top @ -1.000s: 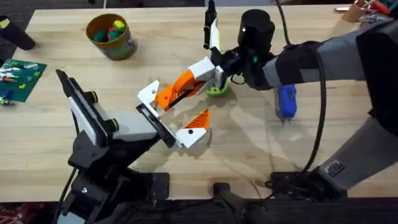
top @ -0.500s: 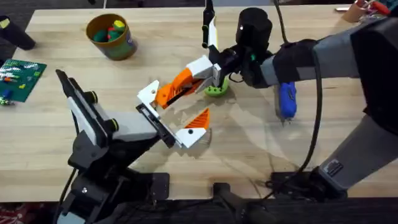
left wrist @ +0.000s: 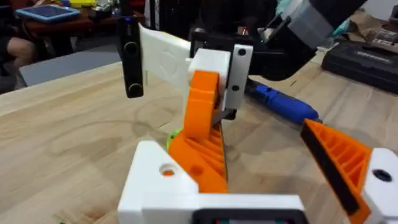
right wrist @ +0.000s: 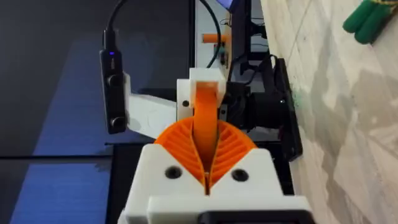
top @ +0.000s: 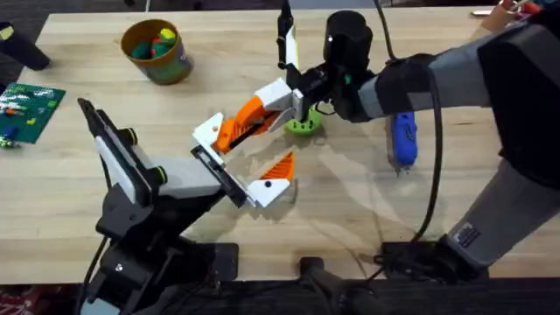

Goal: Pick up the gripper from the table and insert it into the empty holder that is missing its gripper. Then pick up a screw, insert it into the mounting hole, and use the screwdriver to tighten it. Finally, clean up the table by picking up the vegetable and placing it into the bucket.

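My right gripper [top: 284,96] is shut with nothing seen in it. Its orange tip rests against the white holder [top: 208,131], one jaw of my left gripper [top: 241,162], which stands open. In the left wrist view the right gripper [left wrist: 202,124] leans onto the holder [left wrist: 155,180]. The other jaw carries a short orange triangle [top: 280,166]. The green vegetable [top: 304,126] lies just under the right gripper. The blue screwdriver [top: 402,142] lies to its right. The bucket [top: 156,51] stands at the far left. A screw is out of view.
The bucket holds several coloured toys. A green circuit board [top: 26,109] lies at the left edge, with a black object [top: 22,48] behind it. The right arm's cable [top: 437,175] hangs over the table's right half.
My right gripper has moved a little to the left. The orange tip stays at the holder. The left arm has not moved.
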Available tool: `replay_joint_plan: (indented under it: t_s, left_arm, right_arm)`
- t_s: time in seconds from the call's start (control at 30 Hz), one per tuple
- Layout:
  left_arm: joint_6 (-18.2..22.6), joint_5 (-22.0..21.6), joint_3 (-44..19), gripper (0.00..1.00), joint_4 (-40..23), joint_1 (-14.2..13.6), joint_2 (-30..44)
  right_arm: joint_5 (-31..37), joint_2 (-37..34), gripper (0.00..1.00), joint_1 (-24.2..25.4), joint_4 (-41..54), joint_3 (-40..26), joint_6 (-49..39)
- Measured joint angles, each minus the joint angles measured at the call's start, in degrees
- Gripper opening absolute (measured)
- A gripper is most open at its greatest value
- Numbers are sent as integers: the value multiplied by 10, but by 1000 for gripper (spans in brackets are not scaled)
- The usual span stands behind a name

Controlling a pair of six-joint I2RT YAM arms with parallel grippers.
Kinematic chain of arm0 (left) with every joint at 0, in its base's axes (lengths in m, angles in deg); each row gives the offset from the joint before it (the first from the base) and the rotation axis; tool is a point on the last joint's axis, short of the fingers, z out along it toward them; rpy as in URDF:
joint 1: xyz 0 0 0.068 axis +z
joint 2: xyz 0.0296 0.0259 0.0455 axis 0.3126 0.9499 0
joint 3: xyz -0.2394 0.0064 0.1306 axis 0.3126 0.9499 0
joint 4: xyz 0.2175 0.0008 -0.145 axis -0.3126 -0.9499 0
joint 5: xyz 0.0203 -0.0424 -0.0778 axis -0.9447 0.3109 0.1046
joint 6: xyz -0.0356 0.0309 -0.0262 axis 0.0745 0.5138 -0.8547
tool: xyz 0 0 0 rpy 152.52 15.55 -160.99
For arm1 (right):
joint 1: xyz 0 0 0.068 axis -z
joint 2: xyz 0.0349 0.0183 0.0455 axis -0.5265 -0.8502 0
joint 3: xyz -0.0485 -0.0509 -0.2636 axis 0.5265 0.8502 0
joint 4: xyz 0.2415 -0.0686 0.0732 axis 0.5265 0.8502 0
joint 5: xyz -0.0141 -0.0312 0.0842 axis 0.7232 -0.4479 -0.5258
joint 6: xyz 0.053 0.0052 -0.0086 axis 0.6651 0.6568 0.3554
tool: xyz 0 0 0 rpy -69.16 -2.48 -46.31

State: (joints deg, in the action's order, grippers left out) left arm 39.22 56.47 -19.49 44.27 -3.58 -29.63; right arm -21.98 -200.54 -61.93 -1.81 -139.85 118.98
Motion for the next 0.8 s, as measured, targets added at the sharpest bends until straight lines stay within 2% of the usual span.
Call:
replay_joint_plan:
  t_s: [0.8]
  left_arm:
    - [-2, 0, 0, 986, 0, 0, 0]
  right_arm:
    - [0, -38, 35, -2, 5, -52, -1]
